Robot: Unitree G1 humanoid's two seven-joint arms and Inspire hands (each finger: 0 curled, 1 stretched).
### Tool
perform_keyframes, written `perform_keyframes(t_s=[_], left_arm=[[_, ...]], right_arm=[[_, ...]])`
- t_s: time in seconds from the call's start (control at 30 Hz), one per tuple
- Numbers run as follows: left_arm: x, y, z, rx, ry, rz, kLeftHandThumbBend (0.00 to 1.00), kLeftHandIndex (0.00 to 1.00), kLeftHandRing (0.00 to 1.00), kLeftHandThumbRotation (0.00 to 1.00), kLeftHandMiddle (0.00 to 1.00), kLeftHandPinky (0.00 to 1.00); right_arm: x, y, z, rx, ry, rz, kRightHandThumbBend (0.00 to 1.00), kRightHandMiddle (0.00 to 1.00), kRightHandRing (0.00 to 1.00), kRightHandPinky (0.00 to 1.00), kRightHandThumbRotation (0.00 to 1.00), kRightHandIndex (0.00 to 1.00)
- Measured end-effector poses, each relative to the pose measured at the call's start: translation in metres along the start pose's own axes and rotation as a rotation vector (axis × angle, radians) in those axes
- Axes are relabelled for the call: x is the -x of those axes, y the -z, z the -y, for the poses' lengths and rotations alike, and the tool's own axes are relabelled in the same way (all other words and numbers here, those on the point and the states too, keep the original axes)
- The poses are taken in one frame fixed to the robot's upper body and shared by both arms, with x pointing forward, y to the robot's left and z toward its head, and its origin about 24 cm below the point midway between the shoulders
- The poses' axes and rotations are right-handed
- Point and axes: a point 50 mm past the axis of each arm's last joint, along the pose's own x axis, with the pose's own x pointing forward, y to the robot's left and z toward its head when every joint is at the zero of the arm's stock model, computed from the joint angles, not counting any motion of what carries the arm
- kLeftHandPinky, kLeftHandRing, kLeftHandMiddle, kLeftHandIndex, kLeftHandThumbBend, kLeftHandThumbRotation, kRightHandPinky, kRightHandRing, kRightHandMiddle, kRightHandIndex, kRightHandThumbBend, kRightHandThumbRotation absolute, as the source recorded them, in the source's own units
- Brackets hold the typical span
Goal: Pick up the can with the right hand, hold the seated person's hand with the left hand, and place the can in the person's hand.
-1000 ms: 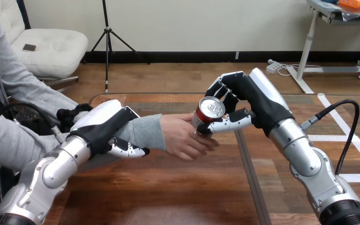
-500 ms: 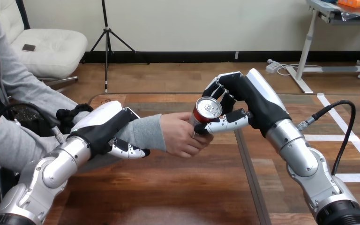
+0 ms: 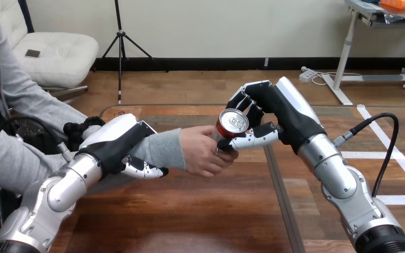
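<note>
The right hand (image 3: 277,113) is closed on the can (image 3: 231,124), thumb across its front and fingers curled behind it, holding it upright in the air over the middle of the table (image 3: 190,211), nearer the far edge than the near one. The person's hand (image 3: 203,153) reaches in from the left edge and touches the can's lower part from the left and below, so both hands are on it. The left hand (image 3: 117,141) grips the person's forearm (image 3: 161,148) some way behind the wrist, fingers over the grey sleeve and thumb curled under it.
</note>
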Motion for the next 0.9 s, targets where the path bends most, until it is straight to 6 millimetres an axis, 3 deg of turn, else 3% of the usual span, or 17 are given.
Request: perform_keyframes(t_s=[0.2, 0.43, 0.9], left_arm=[[0.0001, 0.0, -0.0001, 0.003, 0.0, 0.001, 0.24, 0.32, 0.18, 0.0, 0.26, 0.13], [0.0004, 0.0009, -0.0005, 0.023, 0.007, -0.004, 0.33, 0.4, 0.24, 0.0, 0.34, 0.17], [0.0006, 0.0021, -0.0012, 0.055, 0.002, -0.018, 0.43, 0.43, 0.28, 0.0, 0.38, 0.2]], right_arm=[[-0.0002, -0.0002, 0.0001, 0.0, -0.002, 0.001, 0.75, 0.38, 0.33, 0.29, 0.0, 0.43], [-0.0005, -0.0005, 0.0005, 0.001, -0.002, 0.002, 0.75, 0.38, 0.33, 0.29, 0.0, 0.43], [-0.0011, -0.001, 0.0016, 0.002, 0.002, 0.004, 0.75, 0.39, 0.34, 0.3, 0.0, 0.43]])
